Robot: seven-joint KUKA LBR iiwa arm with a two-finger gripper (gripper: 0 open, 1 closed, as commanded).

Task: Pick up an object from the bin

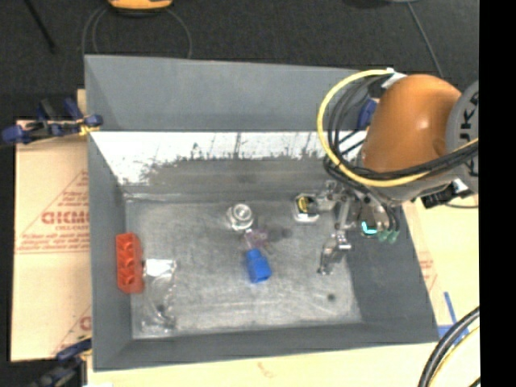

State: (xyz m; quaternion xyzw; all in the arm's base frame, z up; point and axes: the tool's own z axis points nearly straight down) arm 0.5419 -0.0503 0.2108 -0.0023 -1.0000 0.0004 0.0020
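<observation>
The gripper (329, 258) hangs low over bare floor at the right of the bin (387, 297); whether it is open or closed cannot be told. Of the 2 nearest things, a small yellow-and-white round piece (304, 208) is right at the gripper's upper-left finger and a blue block (257, 266) lies apart from it toward the middle, so closing here would likely grasp nothing or scrape the metal.

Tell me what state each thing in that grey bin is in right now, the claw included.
Red plastic block with holes, lying flat by the left wall, untouched.
Crumpled clear plastic wrapper, lying beside the red block, untouched.
Round clear cup-like thing, resting mid-bin, untouched.
Small blue plastic piece, lying mid-bin, tilted, untouched.
Claw, low over bare floor right of the blue piece, touching none of them.
</observation>
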